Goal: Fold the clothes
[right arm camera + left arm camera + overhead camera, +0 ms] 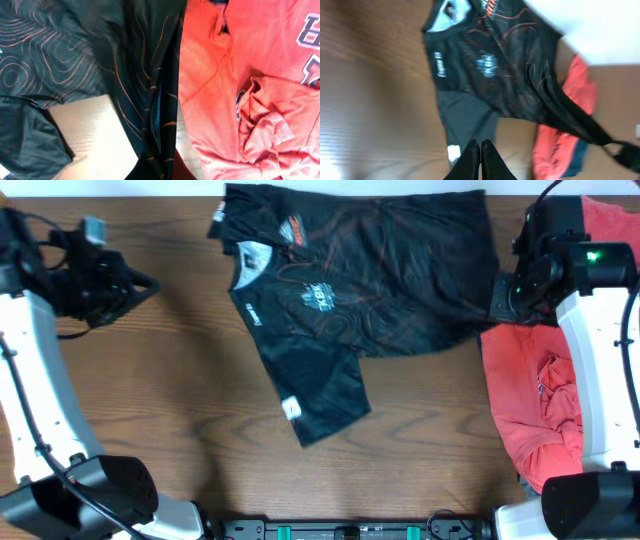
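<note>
The clothes are a black jersey [370, 280] with orange swirl lines, lying spread across the far middle of the table, collar to the left and one sleeve [320, 395] pointing toward the near edge. My right gripper [497, 308] is at the jersey's right edge, shut on a bunched strip of its fabric; the right wrist view shows the jersey [60, 60] running down into the gripper [161, 170]. Far to the left, my left gripper [150, 283] is shut and empty. In the left wrist view this gripper [481, 150] is closed, with the jersey [495, 65] ahead of it.
Red T-shirts [530, 400] with white lettering lie heaped at the right side, right beside the jersey's held edge. They also appear in the right wrist view [250, 75] and, with a bit of dark blue cloth, in the left wrist view [565, 140]. Brown wooden tabletop [180, 400] surrounds the jersey.
</note>
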### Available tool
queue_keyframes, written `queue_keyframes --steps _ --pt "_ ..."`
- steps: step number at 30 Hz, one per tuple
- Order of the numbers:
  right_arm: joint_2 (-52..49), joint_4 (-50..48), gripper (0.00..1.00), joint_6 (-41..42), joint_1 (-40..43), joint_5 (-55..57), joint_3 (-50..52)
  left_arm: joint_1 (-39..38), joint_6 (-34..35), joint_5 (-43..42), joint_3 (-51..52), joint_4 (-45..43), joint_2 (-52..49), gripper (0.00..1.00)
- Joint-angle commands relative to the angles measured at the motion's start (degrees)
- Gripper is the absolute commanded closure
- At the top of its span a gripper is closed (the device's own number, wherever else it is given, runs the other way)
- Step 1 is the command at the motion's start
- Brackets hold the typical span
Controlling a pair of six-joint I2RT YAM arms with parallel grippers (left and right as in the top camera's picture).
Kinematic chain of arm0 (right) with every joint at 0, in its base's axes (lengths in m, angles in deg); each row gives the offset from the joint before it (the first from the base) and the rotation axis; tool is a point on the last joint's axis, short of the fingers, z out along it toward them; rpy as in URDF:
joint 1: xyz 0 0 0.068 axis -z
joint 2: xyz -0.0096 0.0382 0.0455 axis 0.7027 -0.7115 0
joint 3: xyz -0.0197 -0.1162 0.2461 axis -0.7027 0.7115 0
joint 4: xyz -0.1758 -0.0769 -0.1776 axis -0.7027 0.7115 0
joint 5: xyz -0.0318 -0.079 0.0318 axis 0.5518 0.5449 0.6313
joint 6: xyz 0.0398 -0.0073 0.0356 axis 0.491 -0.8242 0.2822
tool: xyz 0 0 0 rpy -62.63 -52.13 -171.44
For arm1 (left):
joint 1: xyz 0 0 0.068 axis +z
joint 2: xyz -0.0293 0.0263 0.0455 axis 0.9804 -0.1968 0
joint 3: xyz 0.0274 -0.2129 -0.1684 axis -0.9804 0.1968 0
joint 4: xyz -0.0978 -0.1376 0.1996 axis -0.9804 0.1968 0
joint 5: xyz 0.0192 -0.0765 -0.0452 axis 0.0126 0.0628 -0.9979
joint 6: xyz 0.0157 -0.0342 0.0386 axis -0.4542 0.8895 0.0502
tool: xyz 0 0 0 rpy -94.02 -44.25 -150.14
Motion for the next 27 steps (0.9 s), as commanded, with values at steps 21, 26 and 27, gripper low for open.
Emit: queue_keyframes --steps 21,26,27 --pt "0.44 1.29 0.99 -0.76 0.04 -0.52 0.79 -23.87 10.45 20.24 34.99 -23.21 -0.22 0.12" --pt "0.44 1.31 0.99 -0.76 0.04 -0.52 0.79 -27.82 11.28 20.00 41.66 -32.41 -1.92 0.10" --pt "0.44 1.38 0.99 -0.76 0.02 -0.52 0.79 -28.57 11.43 20.02 42.42 -33.90 -2.43 0.10"
